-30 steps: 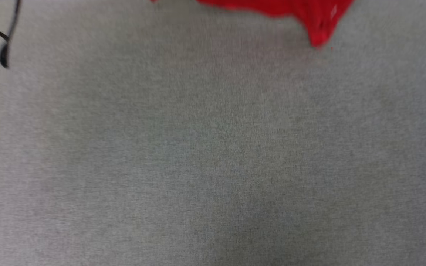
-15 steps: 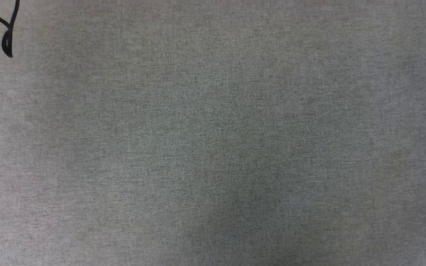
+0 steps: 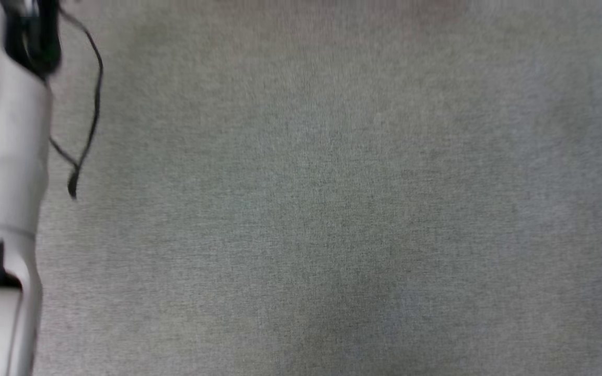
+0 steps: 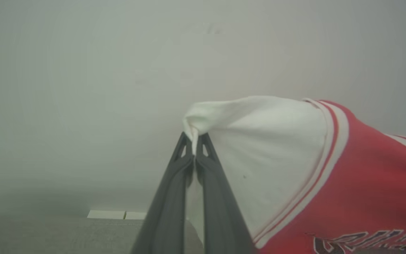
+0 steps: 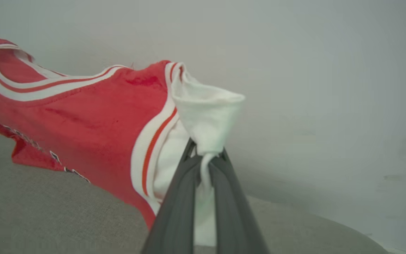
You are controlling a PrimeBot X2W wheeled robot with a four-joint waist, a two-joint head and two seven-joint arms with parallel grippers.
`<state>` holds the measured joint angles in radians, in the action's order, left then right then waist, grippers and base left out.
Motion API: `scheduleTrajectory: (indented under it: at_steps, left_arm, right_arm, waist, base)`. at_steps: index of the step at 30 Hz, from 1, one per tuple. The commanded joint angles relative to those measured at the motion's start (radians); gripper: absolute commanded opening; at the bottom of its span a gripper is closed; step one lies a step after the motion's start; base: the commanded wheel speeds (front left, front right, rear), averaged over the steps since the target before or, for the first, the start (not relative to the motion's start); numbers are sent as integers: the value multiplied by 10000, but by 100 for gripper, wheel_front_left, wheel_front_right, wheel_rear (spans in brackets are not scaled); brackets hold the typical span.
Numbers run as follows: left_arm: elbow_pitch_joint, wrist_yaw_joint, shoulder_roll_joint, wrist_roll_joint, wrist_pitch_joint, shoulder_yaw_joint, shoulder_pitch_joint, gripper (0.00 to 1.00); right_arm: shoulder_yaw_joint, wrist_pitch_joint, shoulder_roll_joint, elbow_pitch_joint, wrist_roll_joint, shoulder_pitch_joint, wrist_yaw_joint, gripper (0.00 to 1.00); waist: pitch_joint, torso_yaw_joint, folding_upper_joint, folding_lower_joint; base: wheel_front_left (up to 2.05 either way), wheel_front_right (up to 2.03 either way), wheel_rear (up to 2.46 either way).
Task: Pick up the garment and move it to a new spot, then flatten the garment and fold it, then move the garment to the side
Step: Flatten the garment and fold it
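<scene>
The garment [image 4: 347, 183], a red jersey with white sleeves and red-white striped trim, hangs in the air above the grey surface. My left gripper [image 4: 194, 146] is shut on the bunched tip of one white sleeve; part of the dark lettering shows at the bottom right of the left wrist view. My right gripper [image 5: 205, 153] is shut on the other white sleeve of the garment [image 5: 93, 120], whose red body stretches off to the left and sags toward the grey cloth. In the head view my pale left forearm [image 3: 3, 156] rises along the left edge.
A grey fabric surface [image 3: 332, 209] spreads across the head view. A thin black cable [image 3: 89, 120] dangles from the forearm. A pale wall [image 5: 312, 70] stands behind the garment in both wrist views. A white strip [image 4: 116, 214] lies at the surface's far edge.
The red cloth at the top of the head view has gone out of frame. My left forearm and its cable now come much further into the picture from the left.
</scene>
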<state>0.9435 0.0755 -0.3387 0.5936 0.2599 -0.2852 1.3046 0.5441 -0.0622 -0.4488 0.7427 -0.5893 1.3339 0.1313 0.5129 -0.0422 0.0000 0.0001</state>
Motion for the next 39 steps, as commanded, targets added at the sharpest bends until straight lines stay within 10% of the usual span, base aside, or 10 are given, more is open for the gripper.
scheduleTrajectory:
  at_steps: [1,17,32,34,36,39]
  left_arm:
    - [-258,45,-106,-7,62,81,-686,0]
    - [-4440,-928,-386,341,-79,1162,-8959,0]
    - [-8472,-2892,-469,856,-1281,1475,-15156,0]
    - [-8734,-3021,-542,677,-1364,1333,-15402,0]
    - [-8950,-3128,-533,539,-1354,1237,-15490,0]
    - [-9241,-3191,-477,388,-1348,1057,-15408,0]
  right_arm:
    - [122,117,-180,-165,-192,-650,-12,0]
    - [173,-13,-650,-2130,-870,-7094,-13,0]
    - [-2438,-1596,303,-5008,328,-14035,-15,0]
    - [-2768,-2090,509,-5592,692,-14623,-14,39]
    - [-3137,-2475,799,-6119,956,-15170,-14,100]
    - [-3613,-2678,1178,-6960,1181,-15619,-10,100]
  waist:
    - [-690,87,0,-1]
    - [-3604,-69,0,-1]
    - [-5303,-101,0,-1]
    - [-5264,-57,0,-1]
    - [-5248,-5,0,-1]
    - [-5162,45,0,-1]
  base:
    - [0,0,0]
    - [0,0,0]
    - [0,0,0]
    - [0,0,0]
    - [0,0,0]
    - [0,0,0]
